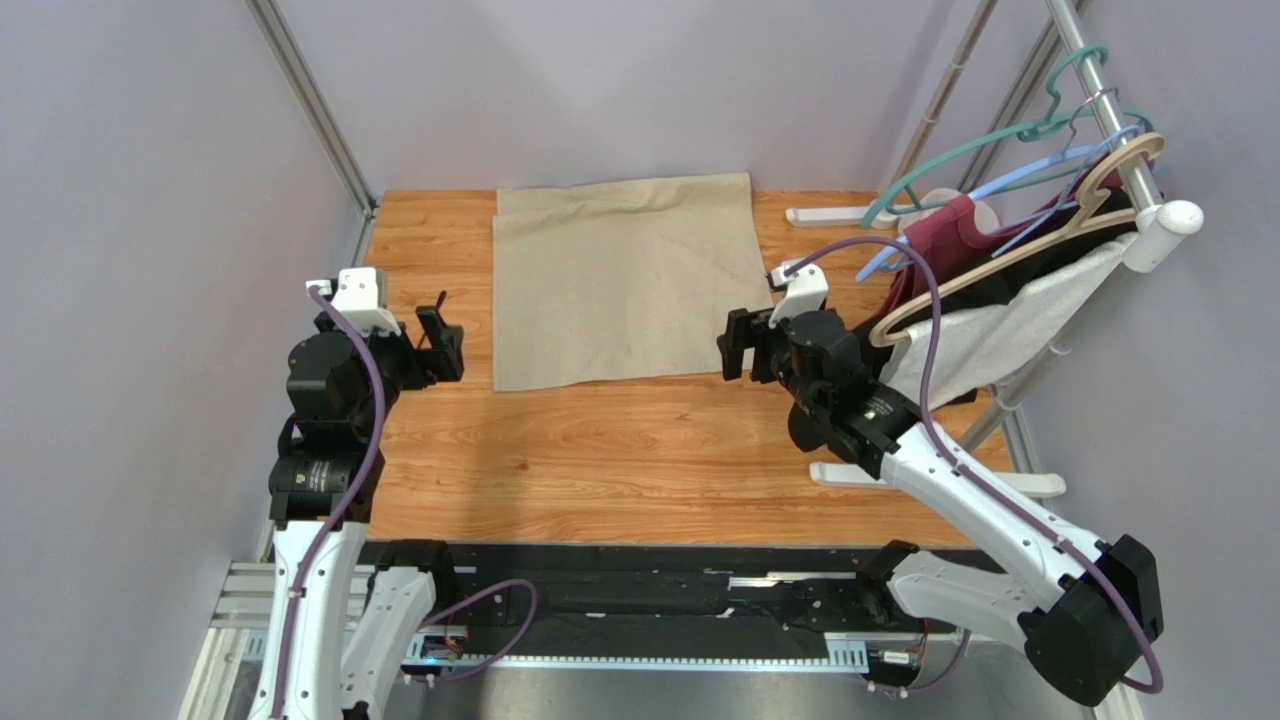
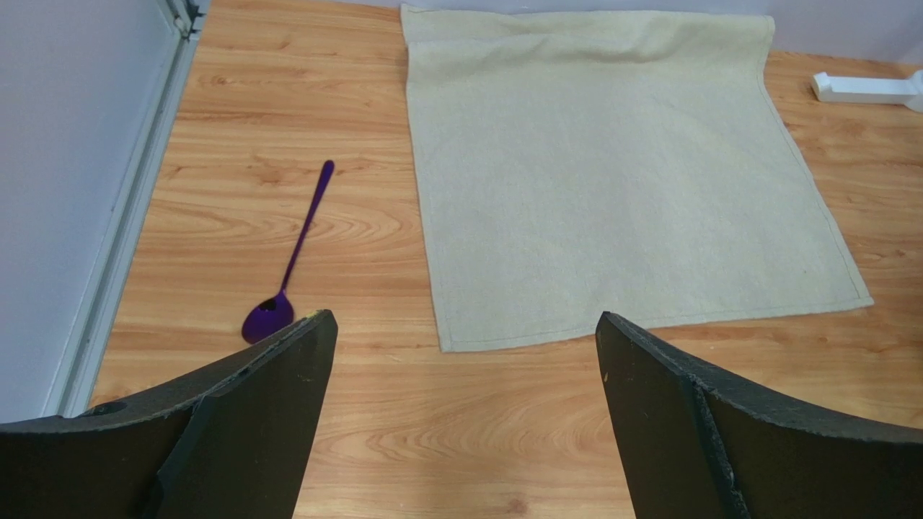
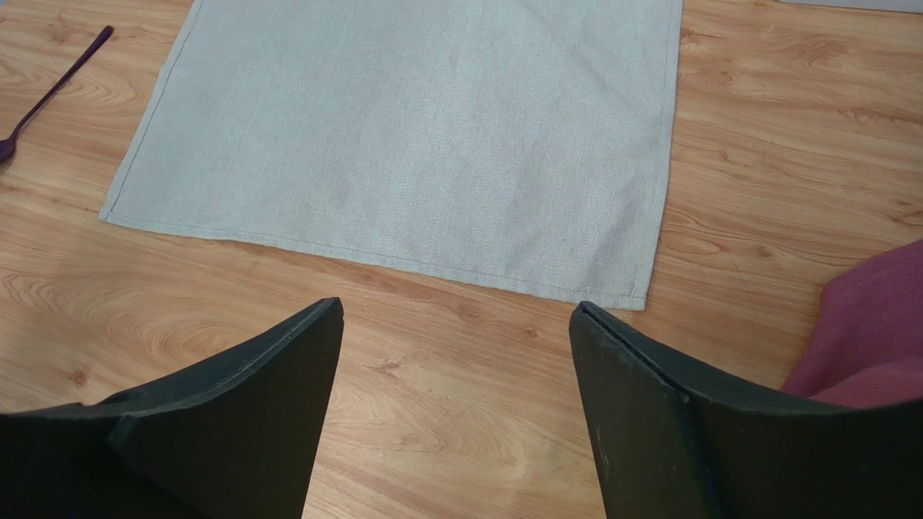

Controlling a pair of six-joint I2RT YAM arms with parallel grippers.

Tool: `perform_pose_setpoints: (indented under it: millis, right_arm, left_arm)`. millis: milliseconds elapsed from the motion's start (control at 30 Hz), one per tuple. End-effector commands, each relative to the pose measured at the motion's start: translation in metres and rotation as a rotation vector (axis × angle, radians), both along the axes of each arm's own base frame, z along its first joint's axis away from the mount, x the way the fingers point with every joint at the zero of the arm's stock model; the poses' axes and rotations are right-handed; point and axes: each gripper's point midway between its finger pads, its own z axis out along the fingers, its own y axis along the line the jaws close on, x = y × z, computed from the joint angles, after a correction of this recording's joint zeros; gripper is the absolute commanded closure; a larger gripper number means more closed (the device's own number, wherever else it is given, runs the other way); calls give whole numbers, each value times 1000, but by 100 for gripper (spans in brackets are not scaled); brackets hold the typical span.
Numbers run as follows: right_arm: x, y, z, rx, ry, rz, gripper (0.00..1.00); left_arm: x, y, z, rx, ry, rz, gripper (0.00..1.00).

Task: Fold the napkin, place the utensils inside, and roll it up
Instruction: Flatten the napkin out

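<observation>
Napkin (image 1: 631, 278) lies flat at 12 o'clock on the table (image 1: 631, 465), with the spoon (image 2: 290, 254) at its 9 o'clock. Left gripper (image 1: 440, 342) and right gripper (image 1: 736, 342) gape wide, empty. A shallow pinch could drag the cloth askew, and other utensils are perhaps hidden.

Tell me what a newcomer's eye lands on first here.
First comes the napkin, a big beige cloth spread out at the far middle of the wooden table. Next, the hung garments, maroon and white, crowd the far right corner. A lone purple spoon lies on the wood left of the napkin, while the left end effector and right end effector hover open by its near corners.
</observation>
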Motion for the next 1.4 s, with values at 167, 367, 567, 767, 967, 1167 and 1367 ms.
perform_pose_setpoints:
  millis: [167,367,567,767,967,1167,1367]
  right_arm:
    - [-9,41,29,6,-28,164,20]
    - [-20,113,15,34,34,303,20]
    - [0,177,2,-21,107,348,16]
    - [66,209,-40,-60,215,238,16]
    - [114,193,-98,-105,319,97,17]
    - [135,150,-139,-160,377,-28,17]
    - [123,124,-173,-258,431,-58,18]
  left_arm:
    - [1,2,14,3,-35,7,1]
    - [2,8,8,17,-17,37,1]
    - [5,-7,3,7,-1,-51,1]
    - [7,-13,-1,-1,22,-85,1]
    - [10,-20,-7,-16,59,-122,1]
    - [11,-28,-8,-29,62,-167,2]
    - [11,-28,-9,-30,68,-167,2]
